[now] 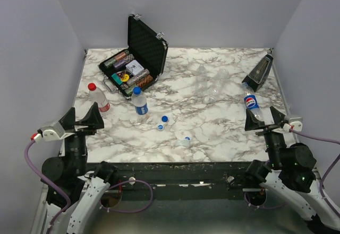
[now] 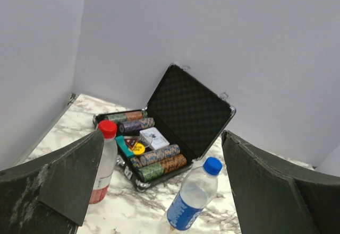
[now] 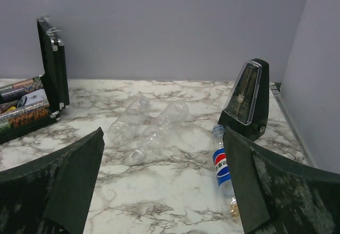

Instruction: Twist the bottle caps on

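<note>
Pepsi logo on the lying bottle (image 3: 221, 166)

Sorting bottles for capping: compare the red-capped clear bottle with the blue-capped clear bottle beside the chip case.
The red-capped clear plastic bottle has a reddish label; the blue-capped clear plastic bottle has a blue one. The red-capped bottle stands left of the blue-capped one. Both stand upright with caps on.

Blue-label bottle (image 2: 194, 194) cut off at its base; red-capped bottle (image 2: 109, 157) partly behind the left claw's finger (image 2: 69, 181)
</note>
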You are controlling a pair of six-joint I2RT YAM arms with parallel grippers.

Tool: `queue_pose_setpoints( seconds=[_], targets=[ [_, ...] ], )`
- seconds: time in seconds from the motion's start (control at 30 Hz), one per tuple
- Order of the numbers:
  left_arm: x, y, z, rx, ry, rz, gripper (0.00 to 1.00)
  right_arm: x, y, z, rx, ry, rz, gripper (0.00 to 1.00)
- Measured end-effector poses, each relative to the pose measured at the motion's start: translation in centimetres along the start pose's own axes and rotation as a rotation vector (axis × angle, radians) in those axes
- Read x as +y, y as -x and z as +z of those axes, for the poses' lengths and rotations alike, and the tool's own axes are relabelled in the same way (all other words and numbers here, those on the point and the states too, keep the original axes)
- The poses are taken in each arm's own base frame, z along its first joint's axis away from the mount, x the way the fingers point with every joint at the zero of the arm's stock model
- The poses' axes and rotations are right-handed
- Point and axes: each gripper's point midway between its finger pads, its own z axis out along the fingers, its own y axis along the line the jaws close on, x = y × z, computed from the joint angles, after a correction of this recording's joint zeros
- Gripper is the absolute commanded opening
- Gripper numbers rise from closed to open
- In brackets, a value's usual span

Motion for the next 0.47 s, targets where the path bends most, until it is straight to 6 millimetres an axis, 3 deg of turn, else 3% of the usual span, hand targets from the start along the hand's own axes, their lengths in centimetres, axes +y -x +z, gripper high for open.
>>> queue_pose_setpoints(
  seconds=[0.23, 0.47],
  targets=[
    [0.9, -3.8, 0.4, 0.084, 0.034, 0.054, 0.99, 0.1, -1.7, 0.5, -0.007, -0.026, -0.049, 1.00],
    [1.2, -4.2, 0.4, 0.093, 0.042, 0.075, 0.99, 0.2, -1.7, 0.8, -0.029, -0.031, -0.073, 1.00]
  ],
)
